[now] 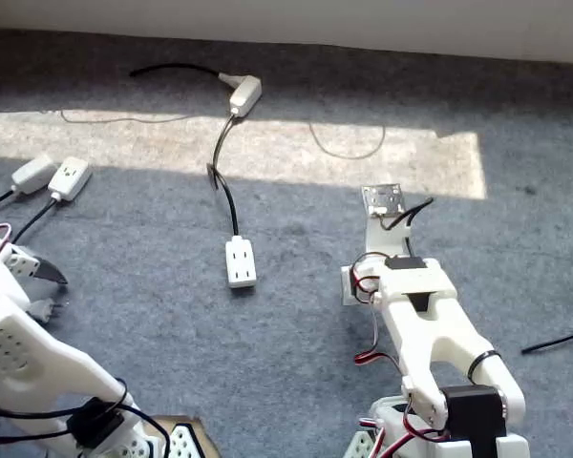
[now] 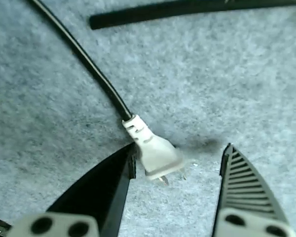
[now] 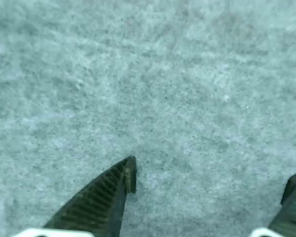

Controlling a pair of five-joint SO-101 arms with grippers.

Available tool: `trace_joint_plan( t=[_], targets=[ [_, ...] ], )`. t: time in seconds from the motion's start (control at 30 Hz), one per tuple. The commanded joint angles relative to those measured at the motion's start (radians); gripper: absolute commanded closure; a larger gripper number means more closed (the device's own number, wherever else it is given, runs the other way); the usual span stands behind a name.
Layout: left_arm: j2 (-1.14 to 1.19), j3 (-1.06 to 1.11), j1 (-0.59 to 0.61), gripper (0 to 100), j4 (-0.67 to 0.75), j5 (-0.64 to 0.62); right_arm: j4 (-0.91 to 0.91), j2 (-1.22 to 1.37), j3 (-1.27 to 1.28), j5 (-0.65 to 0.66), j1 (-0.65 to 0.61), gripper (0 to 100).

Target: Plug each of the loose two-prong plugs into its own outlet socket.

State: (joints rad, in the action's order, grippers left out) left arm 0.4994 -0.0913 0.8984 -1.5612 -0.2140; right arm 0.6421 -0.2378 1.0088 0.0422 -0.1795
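Left gripper [image 2: 180, 155] is low over the carpet [image 1: 296, 372], claw released, gripping nothing. The white two-prong plug [image 2: 155, 154] lies flat on the pile between the jaws. It is right against one finger [image 2: 113, 182], with a clear gap to the other. Prongs face my wrist camera. Its black cord [image 2: 89, 64] runs off away from the gripper. A second black cable [image 2: 187, 7] crosses beyond it, blunt end showing.

Right gripper [image 3: 213, 177] is released too, over bare carpet, holding nothing. From the high view I have the right arm [image 1: 430, 315] near right and the left arm [image 1: 29, 363] near left.

Surface: grey short-pile carpet throughout. A bright sun band [image 1: 296, 153] crosses the far part, then a shadow strip, then a pale wall [image 1: 363, 19] along the far edge.

Sockets: a white outlet socket [image 1: 240, 263] sits mid-floor, well apart from the plug. Its black lead [image 1: 224, 196] runs far to a white connector block [image 1: 245, 93]. Far left, an outer socket block [image 1: 33, 175] and an inner socket block [image 1: 70, 178] sit side by side at the sun band's near edge.

A thin grey wire [image 1: 349, 151] loops loosely in the sun patch. Another black cable [image 1: 559, 339] comes in from the right edge.
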Motion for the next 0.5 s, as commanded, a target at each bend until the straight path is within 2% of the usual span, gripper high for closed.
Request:
trace_joint_plan(
  t=[0.0, 0.1, 0.27, 0.47],
  targets=[
    [-0.067, -0.042, -0.073, 72, 0.000, -0.041, -0.016, -0.031, -0.004, -0.006, -0.005, 56.3],
    [-0.059, -0.036, -0.110, 72, 0.000, -0.051, -0.016, -0.031, -0.004, -0.006, -0.005, 56.3],
    [-0.062, -0.012, -0.119, 72, 0.032, -0.239, -0.016, -0.031, -0.004, -0.006, -0.005, 56.3],
    [-0.059, -0.062, -0.191, 72, 0.051, -0.262, -0.016, -0.031, -0.004, -0.005, -0.005, 56.3]
  ],
)
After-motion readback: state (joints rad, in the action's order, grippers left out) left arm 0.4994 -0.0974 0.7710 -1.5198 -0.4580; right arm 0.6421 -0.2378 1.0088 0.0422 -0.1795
